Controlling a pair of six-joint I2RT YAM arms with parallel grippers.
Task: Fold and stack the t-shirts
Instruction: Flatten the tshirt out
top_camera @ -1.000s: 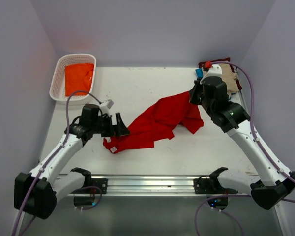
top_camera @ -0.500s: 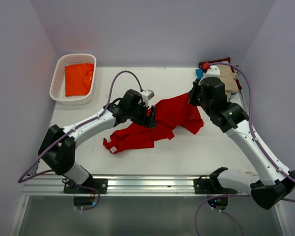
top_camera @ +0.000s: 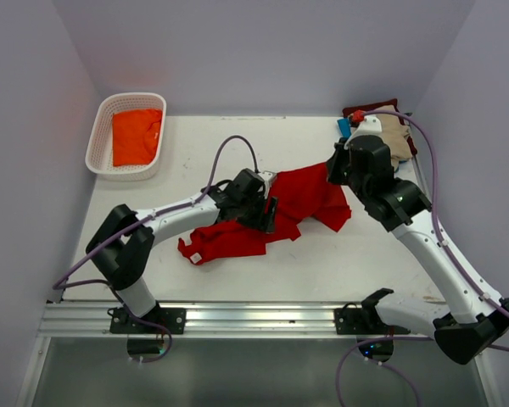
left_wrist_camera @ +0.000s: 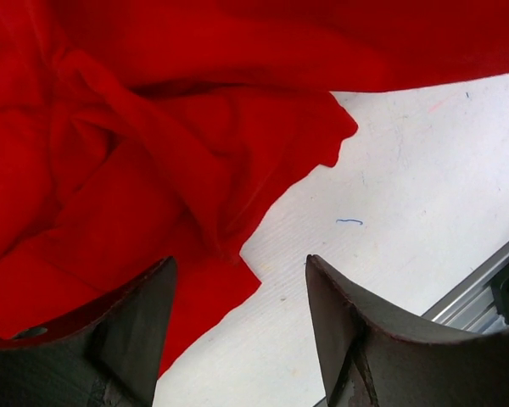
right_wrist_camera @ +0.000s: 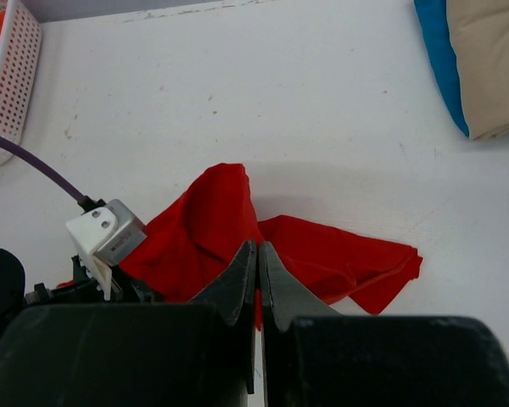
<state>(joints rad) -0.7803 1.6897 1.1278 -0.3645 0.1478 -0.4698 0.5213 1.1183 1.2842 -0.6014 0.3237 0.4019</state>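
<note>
1. Left arm's swung in fast. It was out by the red t-shirt (top_camera: 301,191)'s near-left corner, now the left gripper (top_camera: 269,214) is over the shirt's middle, arm stretched across the table (top_camera: 237,144).
2. Right arm hasn't budged. Right gripper (top_camera: 333,172) is at the same far-right spot, and the cloth rises up to it as before.
3. Shirt's lie is basically unchanged: crumpled diagonal band mid-table, white tag (top_camera: 197,255) at the near-left end.
4. What it means, imo: left is going for a 2nd grab point so both arms can spread the shirt flat. Folding proper not begun, early in the task.
5. Tool states: left gripper (left_wrist_camera: 237,264) has its jaws apart, w/ a bunched edge of red cloth below the gap and nothing pinched yet. Right gripper (right_wrist_camera: 258,248) has its fingers pressed together w/ a sliver of red between them, so it's holding the shirt.
6. Left wrist view gives what the top view can't: folds under the tool and bare table just right of the cloth edge.
7. Right wrist view shows the clamp itself, plus the blue shirt (right_wrist_camera: 441,59) and beige shirt (right_wrist_camera: 492,59) at far right.
8. Only the top view shows the whole layout: orange shirt (top_camera: 137,136) in the basket (top_camera: 97,136) far-left, and the maroon shirt (top_camera: 365,108) peeking out behind the far-right pile.
</note>
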